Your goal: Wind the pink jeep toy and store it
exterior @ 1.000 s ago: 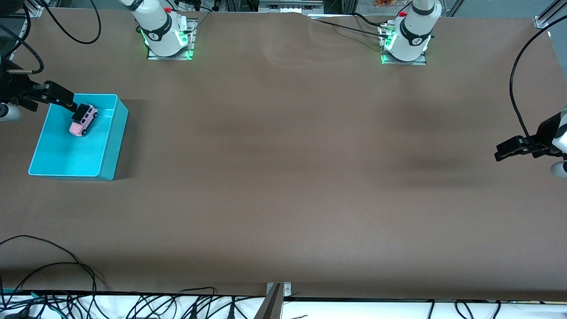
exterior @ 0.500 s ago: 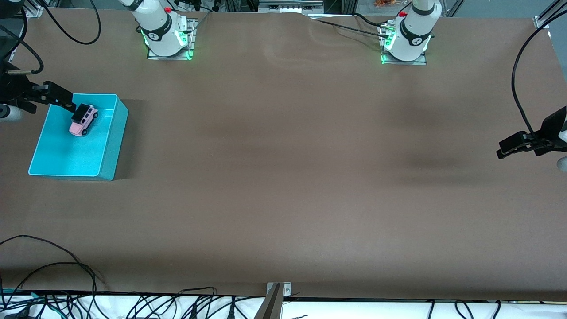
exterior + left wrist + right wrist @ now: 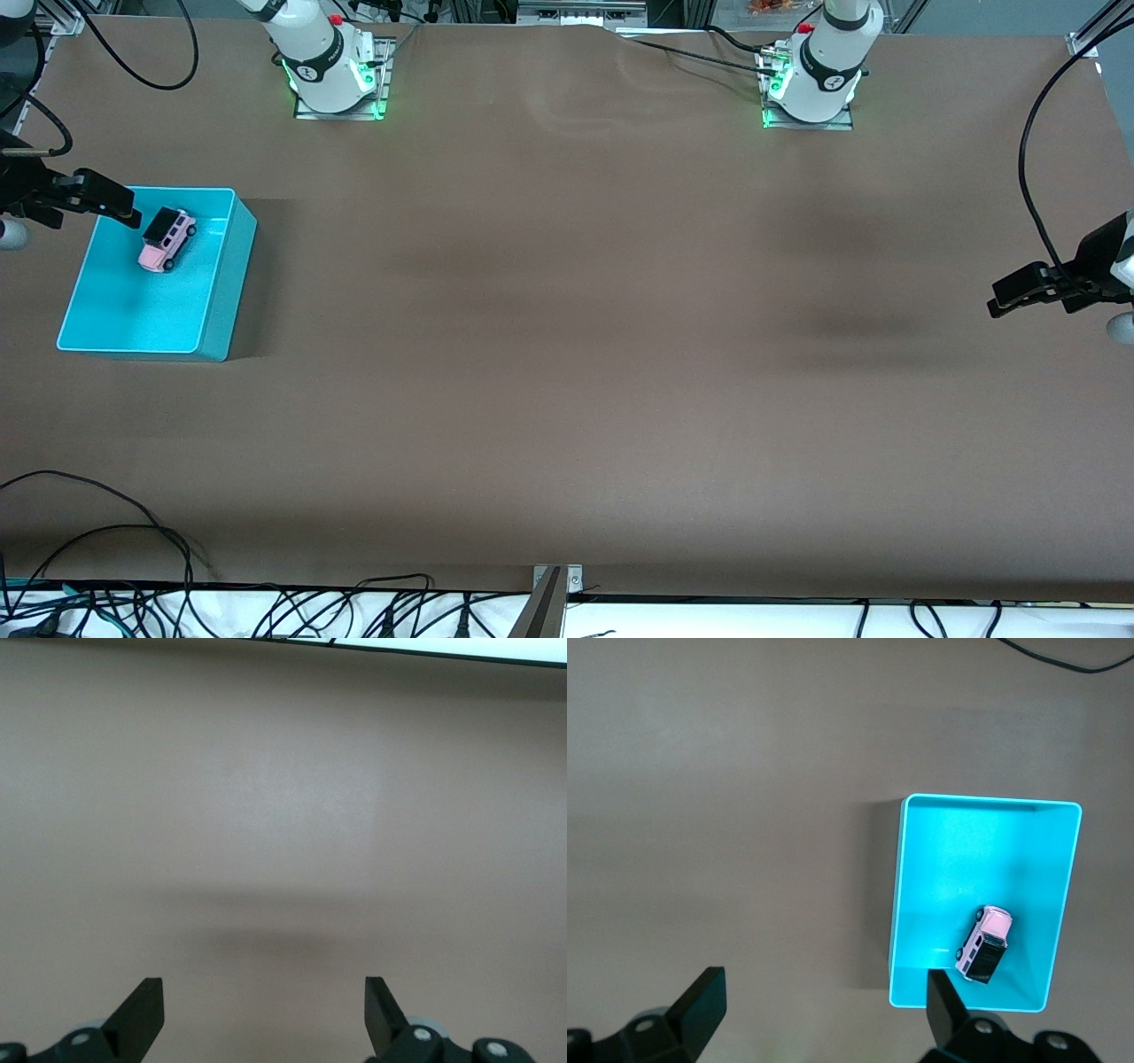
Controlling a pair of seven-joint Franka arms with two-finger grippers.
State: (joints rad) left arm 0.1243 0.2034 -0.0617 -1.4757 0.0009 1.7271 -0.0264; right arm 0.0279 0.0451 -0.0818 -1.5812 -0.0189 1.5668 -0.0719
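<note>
The pink jeep toy (image 3: 167, 239) has a light pink body and a black roof. It lies on the floor of the turquoise bin (image 3: 133, 306), close to the bin wall that is farther from the front camera. My right gripper (image 3: 124, 211) hangs open over the bin's rim, just clear of the jeep and holding nothing. The right wrist view looks down on the bin (image 3: 983, 850) and the jeep (image 3: 983, 943), with my right gripper (image 3: 824, 988) spread wide. My left gripper (image 3: 1001, 301) waits open over bare table at the left arm's end; my left gripper (image 3: 263, 992) has nothing between its fingers.
The brown table mat (image 3: 567, 337) stretches between the bin and the left gripper. Both arm bases (image 3: 335, 75) (image 3: 811, 84) stand along the table edge farthest from the front camera. Loose cables (image 3: 97, 532) lie along the edge nearest that camera.
My right gripper has drawn back from the jeep toward the bin's rim, and a gap now shows between them. The jeep has stayed in place. The left gripper has barely shifted.
</note>
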